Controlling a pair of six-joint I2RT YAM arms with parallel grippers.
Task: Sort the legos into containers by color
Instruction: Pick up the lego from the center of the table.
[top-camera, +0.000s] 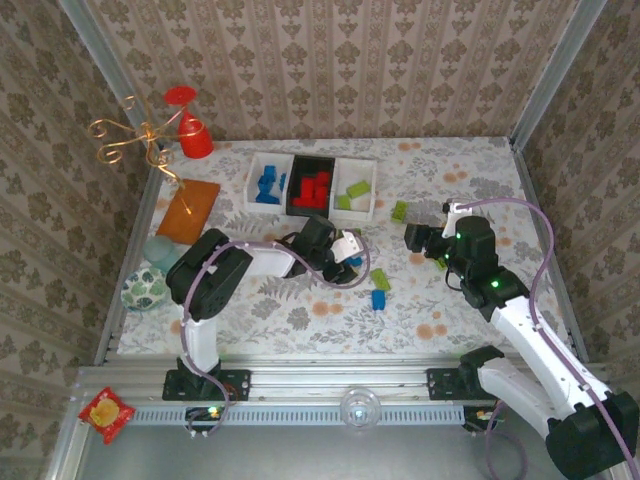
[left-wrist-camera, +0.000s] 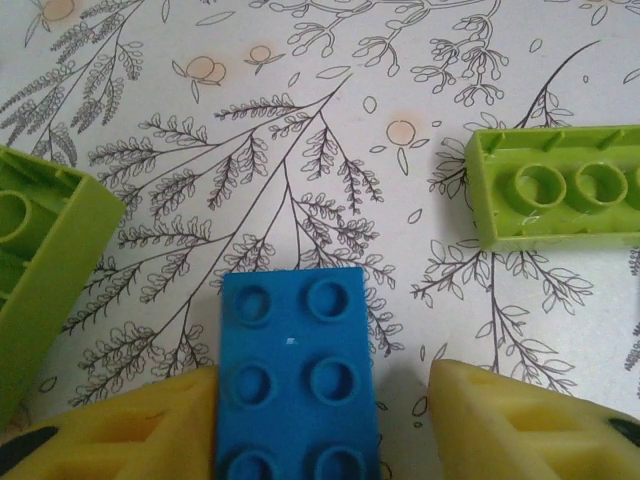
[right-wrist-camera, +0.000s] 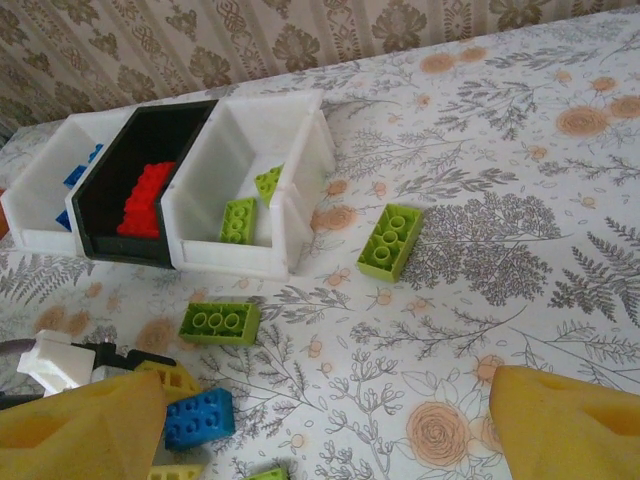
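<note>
A blue lego lies studs up on the floral cloth between the yellow fingers of my left gripper. The left pad touches its side; the right pad stands a gap away. In the top view this gripper is low at mid-table. Lime legos lie on either side. My right gripper hovers open and empty at the right. Ahead of it lie lime legos and the blue lego. The containers stand at the back: white with blue, black with red, white with lime.
Another blue lego and a lime one lie near the front middle. A red cup, a gold wire ornament, an orange-brown board and a patterned bowl stand along the left side. Wallpapered walls enclose the table.
</note>
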